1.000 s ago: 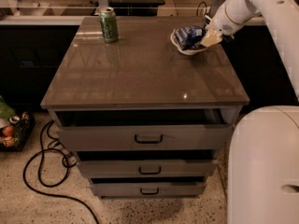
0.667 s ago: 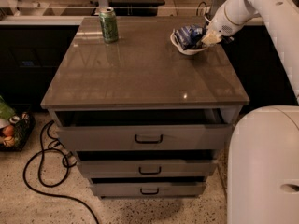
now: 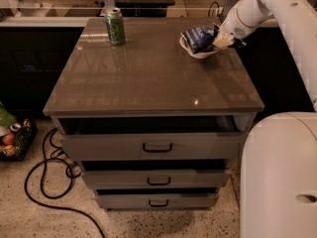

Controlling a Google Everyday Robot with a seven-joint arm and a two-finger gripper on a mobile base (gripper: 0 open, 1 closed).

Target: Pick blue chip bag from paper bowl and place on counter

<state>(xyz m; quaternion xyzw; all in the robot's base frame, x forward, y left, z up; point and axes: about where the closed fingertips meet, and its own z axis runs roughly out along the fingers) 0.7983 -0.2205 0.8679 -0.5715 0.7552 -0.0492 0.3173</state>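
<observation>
— Well, where is your gripper?

— My gripper (image 3: 221,39) is in the upper right of the frame, at the end of my white arm (image 3: 257,9), which comes in from the top right corner. It is down at the right rim of the shallow round white paper bowl (image 3: 199,56).

— And the bag?

— The small crinkled dark-blue chip bag (image 3: 198,37) lies in that bowl, sticking up above the rim, with its right end against my gripper. The bowl stands near the back right corner of the glossy grey-brown counter (image 3: 153,78).

— Have you got hold of it?

— I cannot tell; my gripper's tip is at the bag, but whether it is clamped on it does not show.

— What else is about?

— A green soda can (image 3: 115,27) stands upright near the back left of the counter, well apart from the bowl. Below are three grey drawers with black handles; the top drawer (image 3: 153,145) is pulled out a little. A black cable (image 3: 44,182) loops on the speckled floor at lower left, and my white base (image 3: 280,177) fills the lower right corner.
</observation>
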